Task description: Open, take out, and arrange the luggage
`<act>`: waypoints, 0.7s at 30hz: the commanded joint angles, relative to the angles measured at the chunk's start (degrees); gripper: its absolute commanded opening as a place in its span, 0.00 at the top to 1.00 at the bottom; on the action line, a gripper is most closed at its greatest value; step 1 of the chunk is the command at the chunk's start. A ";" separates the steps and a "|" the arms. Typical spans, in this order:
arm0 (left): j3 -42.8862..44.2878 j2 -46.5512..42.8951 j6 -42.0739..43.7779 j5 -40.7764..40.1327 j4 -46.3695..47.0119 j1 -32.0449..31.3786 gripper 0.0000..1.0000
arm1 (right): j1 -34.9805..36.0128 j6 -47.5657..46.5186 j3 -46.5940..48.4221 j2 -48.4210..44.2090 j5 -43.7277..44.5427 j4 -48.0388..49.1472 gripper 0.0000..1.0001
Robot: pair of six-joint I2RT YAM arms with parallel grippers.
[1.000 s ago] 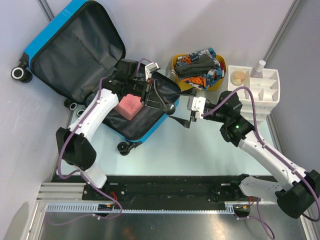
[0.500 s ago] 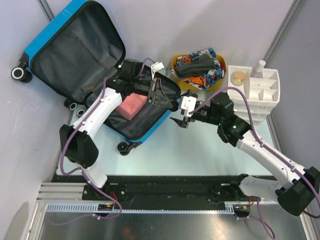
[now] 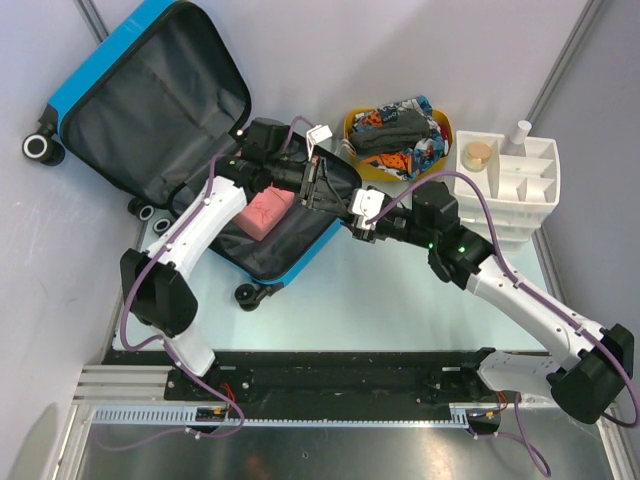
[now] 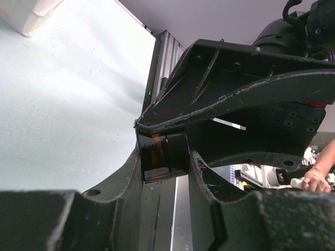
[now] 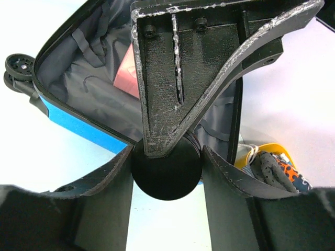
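Observation:
The luggage (image 3: 100,62), a bright-blue suitcase, lies open at the back left with its dark grey lining showing (image 5: 78,68). A pink pouch (image 3: 262,212) rests in its lower half. Over the suitcase's right edge my left gripper (image 3: 335,198) is shut on a small dark brown bottle (image 4: 156,157) with a black cap. My right gripper (image 3: 358,218) meets it from the right, and its fingers press both sides of the round black cap (image 5: 166,170). In the top view the two grippers hide the bottle.
A yellow tub (image 3: 350,122) of patterned clothes (image 3: 405,135) stands behind the grippers. To its right is a white compartment organizer (image 3: 512,185) holding a white bottle (image 3: 520,135) and a round tan lid (image 3: 478,153). Pale table surface lies in front.
My right arm has moved left to the left gripper, and its jaws have narrowed around the bottle's cap. The left gripper kept its hold and shifted slightly.

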 commanded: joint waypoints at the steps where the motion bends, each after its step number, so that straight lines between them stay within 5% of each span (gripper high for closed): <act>1: 0.29 -1.58 -3.41 -0.80 2.51 -0.37 1.00 | 0.16 -1.23 2.53 -0.58 0.81 0.23 0.55; 3: 0.29 -1.41 -3.50 -0.71 2.69 -0.28 0.96 | 0.07 -1.14 2.53 -0.66 1.34 0.49 0.64; 5: 0.29 -1.23 -3.50 -0.45 2.69 -0.28 0.53 | -0.81 -0.62 2.62 -1.10 1.34 0.93 0.69; 8: -0.50 -1.67 -3.15 -1.76 2.78 0.24 0.05 | -3.79 0.61 3.49 -2.16 -0.76 -0.91 0.72; 17: 0.47 -2.90 3.95 -6.93 2.69 5.17 0.00 | -19.78 9.05 10.00 -5.49 -6.30 -11.18 0.79; 21: -1.02 -4.04 6.52 -10.63 2.78 5.26 0.00 | -32.76 9.23 15.35 -6.03 -9.20 -17.60 0.81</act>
